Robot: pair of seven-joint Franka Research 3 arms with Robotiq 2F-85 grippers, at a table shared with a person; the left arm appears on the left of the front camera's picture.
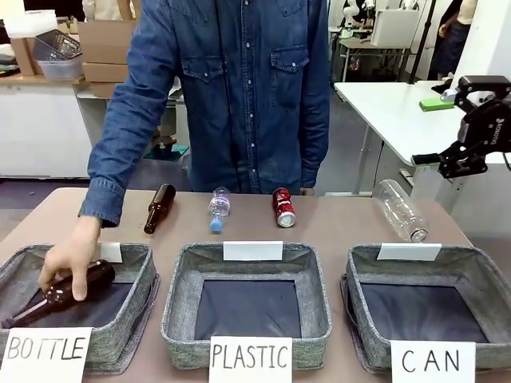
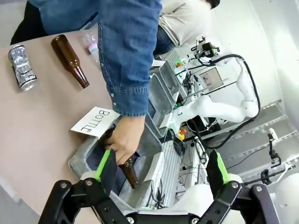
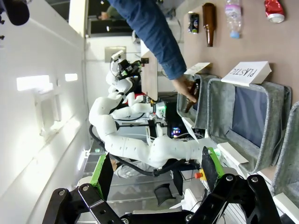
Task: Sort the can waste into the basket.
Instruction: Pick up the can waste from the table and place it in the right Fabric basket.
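Grey fabric rectangular "CAN" basket: stood empty, ready for cans.
Right end effector: hung above it, gaping, empty.
Left end effector: gaped, held nothing.
Red metal can: lay beyond, unsorted.

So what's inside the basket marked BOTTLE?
One brown glass bottle lies in the BOTTLE basket, a person's hand on it. The hand covers its middle; the near wall hides some lining.
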